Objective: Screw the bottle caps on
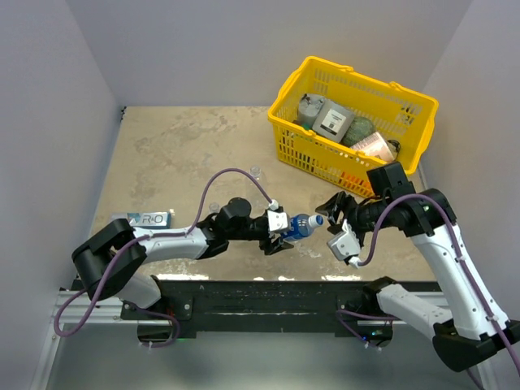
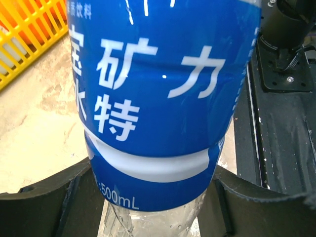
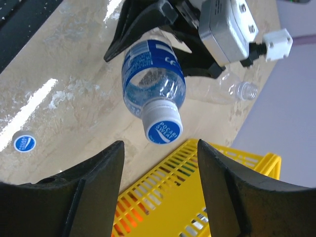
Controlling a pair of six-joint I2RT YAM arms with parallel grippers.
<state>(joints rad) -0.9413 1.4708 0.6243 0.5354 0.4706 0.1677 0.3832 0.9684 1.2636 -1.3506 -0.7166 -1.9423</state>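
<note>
In the left tool [image 2: 155, 212] (clamped): capped bottle [image 2: 163, 98].

Bare tabletop [image 1: 179, 154] lies far left for you; the yellow basket [image 1: 313, 158] blocks far right; the bottle [image 1: 299, 226] hangs just left of your right hand [image 1: 335, 210].

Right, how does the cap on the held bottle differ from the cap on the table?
The bottle's cap sits on its bottle, the loose cap on none. The bottle's cap is raised and tilted; the loose cap lies flat on the table. Both are blue-topped, white-rimmed.
</note>
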